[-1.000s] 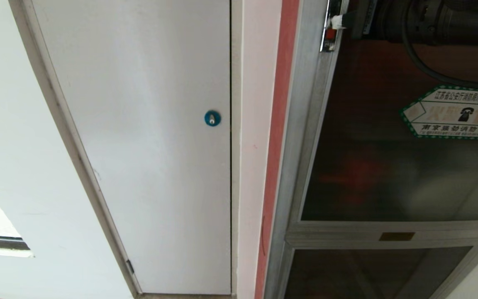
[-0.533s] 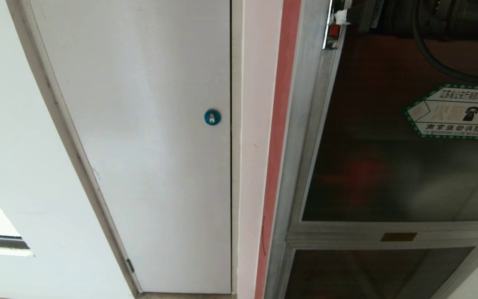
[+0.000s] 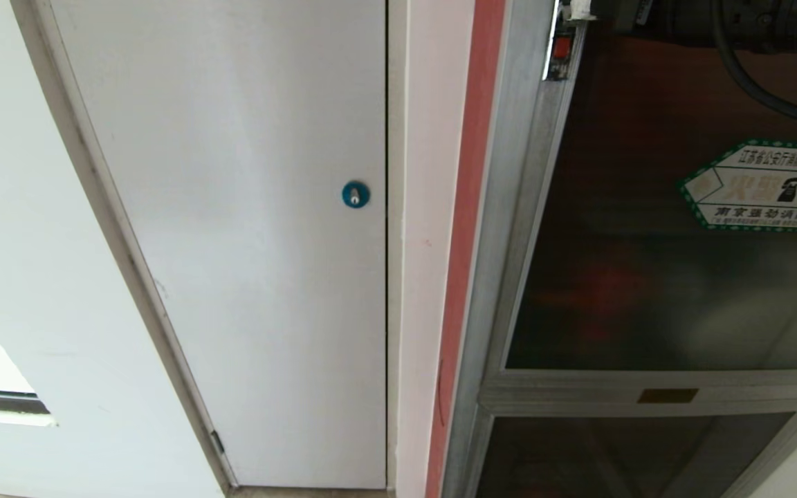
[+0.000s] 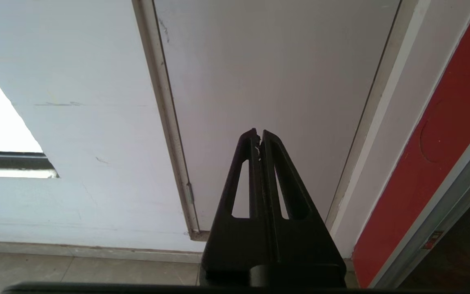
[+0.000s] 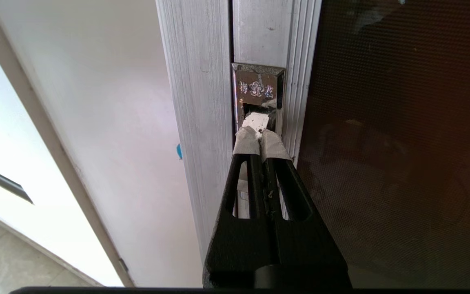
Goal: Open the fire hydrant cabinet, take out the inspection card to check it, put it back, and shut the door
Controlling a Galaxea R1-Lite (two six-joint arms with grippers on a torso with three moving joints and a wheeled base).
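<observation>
The fire hydrant cabinet (image 3: 509, 207) stands on the right, with a silver frame. Its door (image 3: 647, 290) is dark glass and carries a green-bordered sticker (image 3: 765, 187). The small red latch (image 3: 562, 47) sits high on the door's edge. My right gripper (image 3: 582, 8) is shut at the top of the head view. In the right wrist view the right gripper's (image 5: 260, 134) taped tips press against a white tab in the metal latch plate (image 5: 258, 87). My left gripper (image 4: 259, 132) hangs shut and empty, low by the wall. The inspection card is out of view.
A plain white door (image 3: 246, 242) with a blue round lock (image 3: 355, 194) fills the left. A red strip (image 3: 471, 207) runs between it and the cabinet. A shorter dark glass panel (image 3: 613, 449) sits below the door. Tiled floor (image 4: 76, 269) shows at the wall's foot.
My right gripper has crept up and to the right at the top of the head view. The latch and the door's edge have shifted slightly right with it. The left arm is still.
</observation>
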